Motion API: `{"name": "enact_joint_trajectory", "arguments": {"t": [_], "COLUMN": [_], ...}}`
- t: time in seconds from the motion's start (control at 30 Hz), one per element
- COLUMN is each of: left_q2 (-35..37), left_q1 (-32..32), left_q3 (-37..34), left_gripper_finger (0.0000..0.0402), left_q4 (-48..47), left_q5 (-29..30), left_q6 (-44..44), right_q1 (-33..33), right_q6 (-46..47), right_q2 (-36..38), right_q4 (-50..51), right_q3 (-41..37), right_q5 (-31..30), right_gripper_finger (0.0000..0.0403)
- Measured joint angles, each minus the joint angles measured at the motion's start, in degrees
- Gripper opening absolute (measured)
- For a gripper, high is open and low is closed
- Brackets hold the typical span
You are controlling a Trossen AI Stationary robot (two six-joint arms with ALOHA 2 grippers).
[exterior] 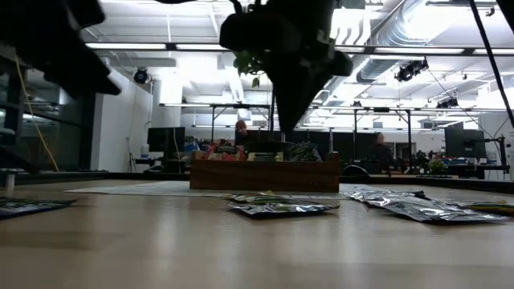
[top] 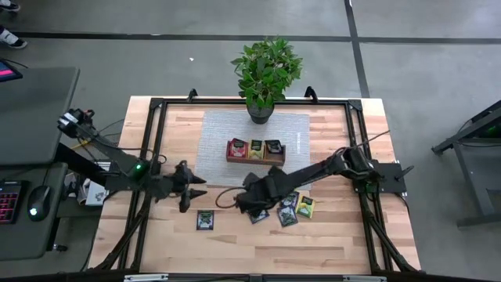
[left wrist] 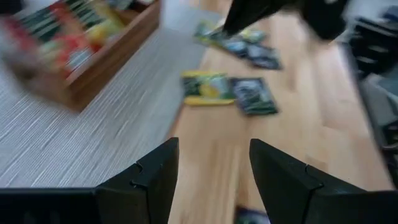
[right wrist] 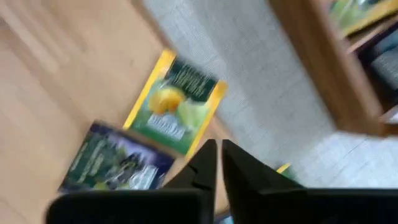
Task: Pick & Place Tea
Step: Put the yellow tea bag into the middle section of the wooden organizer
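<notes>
The wooden tray (top: 254, 159) stands on a grey mat and holds red, yellow and dark tea sachets in its three compartments. Loose tea sachets lie on the table nearer me: a dark one (top: 205, 220) alone, and several more (top: 288, 211) to its right. My right gripper (right wrist: 214, 158) hangs shut and clear above the table (exterior: 294, 116), with a yellow-green sachet (right wrist: 174, 106) and a dark one (right wrist: 118, 165) below it. My left gripper (left wrist: 211, 168) is open and holds nothing. It sits left of the tray (top: 196, 190) and points toward the loose sachets (left wrist: 205, 87).
A potted plant (top: 264, 74) stands at the far edge of the mat (top: 219, 133). A black frame (top: 156, 106) runs along the table's sides. Bare wood lies along the near edge (top: 258, 251). In the low view, people sit at desks in the room behind.
</notes>
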State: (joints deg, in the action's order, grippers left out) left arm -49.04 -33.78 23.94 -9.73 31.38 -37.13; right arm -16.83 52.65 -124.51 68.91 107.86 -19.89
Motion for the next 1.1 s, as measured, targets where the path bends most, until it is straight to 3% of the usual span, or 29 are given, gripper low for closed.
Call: {"name": "enact_joint_trajectory", "arguments": {"t": [0.27,0.43,0.67,0.8,0.93,1.1], "left_q2": [-3.7,-10.3,-20.8,-27.0,-31.2,-34.8], "left_q1": [14.6,21.0,24.7,24.9,24.8,24.8], "left_q3": [0.0,0.0,0.0,0.0,0.0,0.1], "left_gripper_finger": [0.0195,0.0195,0.0195,0.0195,0.0195,0.0195], "left_q4": [5.9,18.9,29.5,36.8,43.3,47.7], "left_q5": [-19.4,-33.4,-38.2,-40.4,-39.9,-39.6], "left_q6": [11.9,18.2,17.2,15.3,13.5,11.3], "right_q1": [-4.9,-7.1,-10.5,-12.1,-11.6,-8.1], "right_q6": [11.8,17.9,24.5,22.9,17.0,8.4], "right_q2": [0.2,0.4,7.0,14.6,20.7,22.7], "right_q4": [-6.7,-12.5,-19.3,-34.2,-50.9,-61.3], "right_q3": [-5.2,-8.2,-17.7,-30.3,-42.7,-50.1], "right_q5": [0.0,-1.8,-6.1,-9.6,-7.5,-2.4], "right_gripper_finger": [0.0002,0.0001,0.0001,0.0000,0.0000,0.0000]}}
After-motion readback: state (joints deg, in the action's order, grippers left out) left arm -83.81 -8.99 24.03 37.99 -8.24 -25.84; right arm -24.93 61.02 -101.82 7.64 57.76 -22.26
